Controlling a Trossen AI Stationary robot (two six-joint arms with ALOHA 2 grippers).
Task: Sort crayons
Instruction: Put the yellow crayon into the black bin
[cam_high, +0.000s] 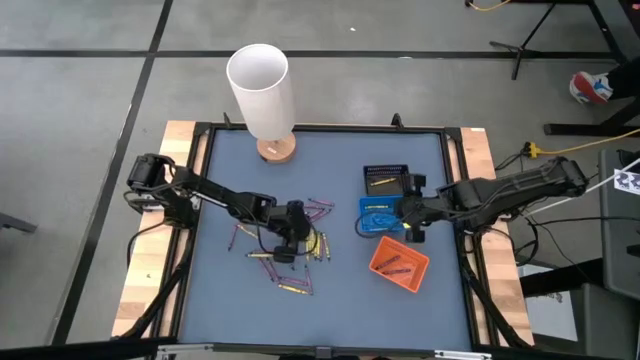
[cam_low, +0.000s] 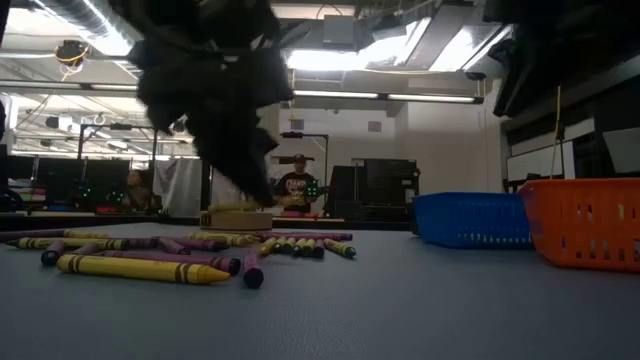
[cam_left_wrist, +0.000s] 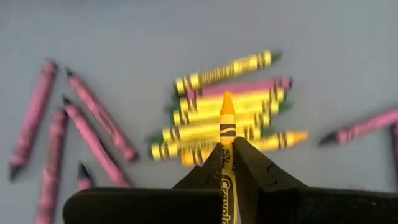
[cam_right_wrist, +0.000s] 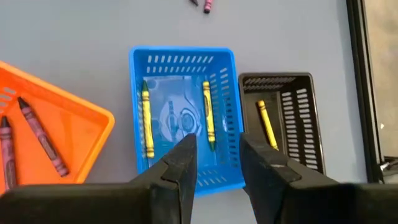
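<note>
Yellow and purple crayons (cam_high: 290, 250) lie scattered on the blue-grey table; they also show in the low view (cam_low: 140, 265) and the left wrist view (cam_left_wrist: 217, 118). My left gripper (cam_high: 293, 238) is over the pile, shut on one orange-yellow crayon (cam_left_wrist: 227, 124). My right gripper (cam_high: 412, 228) is open and empty above the blue tray (cam_right_wrist: 183, 112), which holds two yellow crayons. The orange tray (cam_right_wrist: 43, 137) holds two purple crayons; the black tray (cam_right_wrist: 280, 121) holds one yellow crayon. My left gripper pinches the orange-yellow crayon's wrapped shaft (cam_left_wrist: 226, 163) between its two fingers. The crayon lies along the fingers, and its tip (cam_left_wrist: 227, 99) sticks out past the fingertips. It sits above the pile of yellow crayons; whether it is clear of them I cannot tell.
A white cylinder on a wooden base (cam_high: 262, 95) stands at the table's far edge. The three trays (cam_high: 395, 215) sit together on the right half. A raised black frame (cam_high: 320, 130) runs round the table. People show in the room behind (cam_low: 296, 185).
</note>
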